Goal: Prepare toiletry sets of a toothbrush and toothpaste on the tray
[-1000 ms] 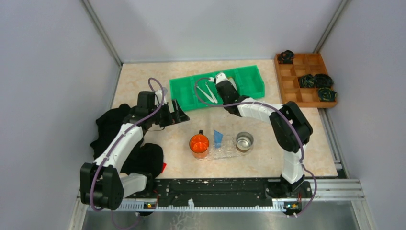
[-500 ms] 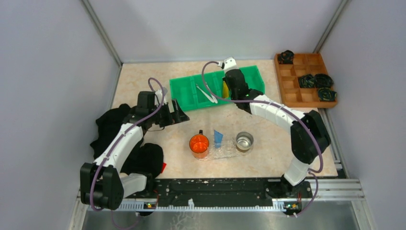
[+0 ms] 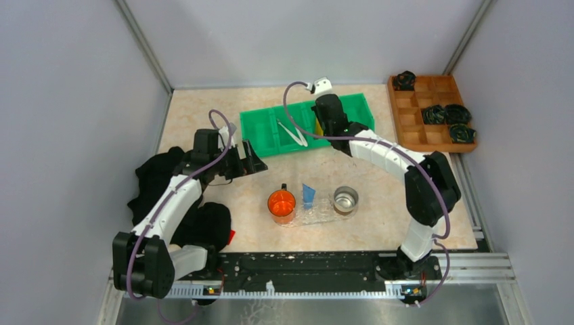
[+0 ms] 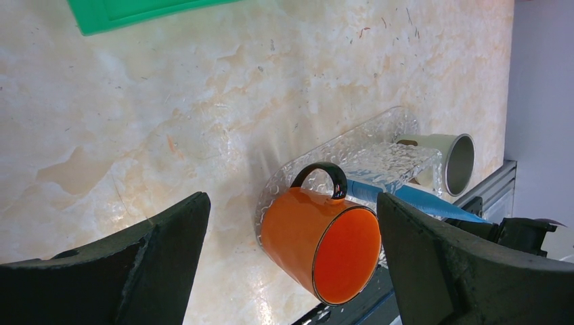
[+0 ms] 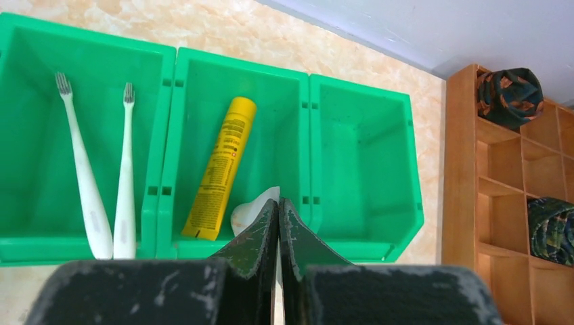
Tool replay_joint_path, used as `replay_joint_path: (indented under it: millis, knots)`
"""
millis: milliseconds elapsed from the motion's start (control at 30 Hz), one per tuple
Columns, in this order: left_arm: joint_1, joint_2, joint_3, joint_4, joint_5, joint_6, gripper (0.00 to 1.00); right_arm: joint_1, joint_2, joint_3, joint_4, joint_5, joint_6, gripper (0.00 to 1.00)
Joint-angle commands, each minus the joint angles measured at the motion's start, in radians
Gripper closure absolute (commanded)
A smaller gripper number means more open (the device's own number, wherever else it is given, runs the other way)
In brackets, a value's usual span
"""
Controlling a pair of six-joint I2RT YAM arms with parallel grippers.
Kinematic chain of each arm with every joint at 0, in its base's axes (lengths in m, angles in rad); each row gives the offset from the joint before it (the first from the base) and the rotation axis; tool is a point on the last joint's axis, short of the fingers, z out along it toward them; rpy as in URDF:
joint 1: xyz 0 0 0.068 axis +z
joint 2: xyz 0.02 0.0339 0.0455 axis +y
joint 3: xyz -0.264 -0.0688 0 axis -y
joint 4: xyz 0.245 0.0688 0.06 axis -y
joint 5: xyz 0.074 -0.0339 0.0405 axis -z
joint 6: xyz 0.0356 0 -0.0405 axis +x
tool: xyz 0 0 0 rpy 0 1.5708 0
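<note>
Two white toothbrushes (image 5: 84, 183) (image 3: 292, 132) lie in the second compartment from the left in the green bin (image 5: 308, 95). A yellow toothpaste (image 5: 220, 169) lies in the third compartment. Above that compartment my right gripper (image 5: 279, 203) (image 3: 325, 116) is shut on a white toothpaste tube (image 5: 254, 210), whose end sticks out past the fingertips. A blue toothpaste (image 3: 308, 195) (image 4: 420, 201) rests on the clear tray (image 3: 318, 211) (image 4: 365, 145). My left gripper (image 4: 292, 200) (image 3: 252, 157) hangs open and holds nothing, left of the tray.
An orange mug (image 3: 281, 203) (image 4: 318, 244) stands on the tray's left end and a metal cup (image 3: 346, 199) (image 4: 457, 162) on its right end. A wooden compartmented box (image 3: 433, 112) (image 5: 508, 162) with dark rolled items sits at the back right. Black cloth (image 3: 162, 176) lies by the left arm.
My right gripper shifted right over the green bin, from beside the toothbrushes to the third compartment from the left, and finished closing on the white tube. The left arm has not moved.
</note>
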Motion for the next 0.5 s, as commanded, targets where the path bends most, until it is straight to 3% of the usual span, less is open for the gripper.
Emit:
replay_joint_path:
  millis: [0,133,233,467]
  knots:
    - [-0.003,-0.014,0.005,-0.010,-0.007,0.009,0.01,-0.029,0.050,0.050,-0.023,-0.047,0.059,1.00]
    - [-0.001,-0.010,0.009,-0.009,-0.008,0.008,0.01,-0.038,0.074,0.059,-0.033,-0.049,0.072,1.00]
    - [-0.001,-0.008,0.010,-0.009,-0.008,0.010,0.01,-0.046,0.079,0.062,-0.040,-0.055,0.083,0.93]
    - [-0.001,-0.003,0.012,-0.009,-0.006,0.013,0.01,-0.052,0.071,0.049,-0.039,-0.069,0.098,0.94]
